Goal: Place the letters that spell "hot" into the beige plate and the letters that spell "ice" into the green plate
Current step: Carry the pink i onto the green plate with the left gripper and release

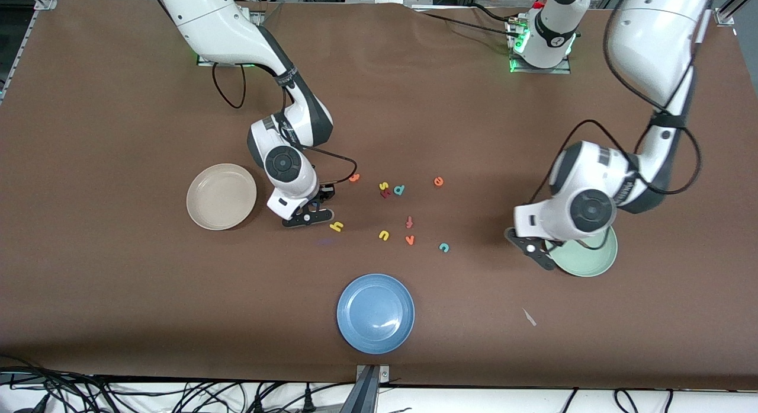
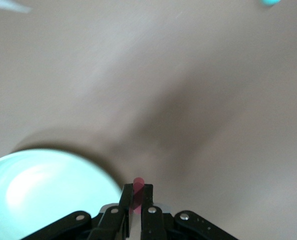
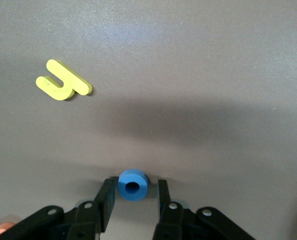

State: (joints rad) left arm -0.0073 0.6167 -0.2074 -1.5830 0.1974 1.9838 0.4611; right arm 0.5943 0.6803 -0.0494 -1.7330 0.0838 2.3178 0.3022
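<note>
My right gripper [image 1: 311, 216] is low over the table, between the beige plate [image 1: 221, 196] and the yellow "h" [image 1: 336, 226], part open around the blue "o" [image 3: 133, 185]. The orange "t" [image 1: 354, 177] lies just past it toward the bases. My left gripper [image 1: 540, 258] hangs beside the rim of the green plate [image 1: 592, 262], shut on the dark red "i" [image 2: 138, 183]. The left arm covers part of that plate. The teal "c" [image 1: 443, 247] and the orange "e" [image 1: 438, 181] lie on the table between the arms.
Other loose letters lie mid-table: a yellow "s" [image 1: 384, 186], a teal "d" [image 1: 399, 189], a pinkish-red letter [image 1: 408, 222], a yellow "u" [image 1: 384, 235], an orange "v" [image 1: 409, 240]. A blue plate [image 1: 375, 313] sits nearest the front camera. A white scrap [image 1: 529, 317] lies nearby.
</note>
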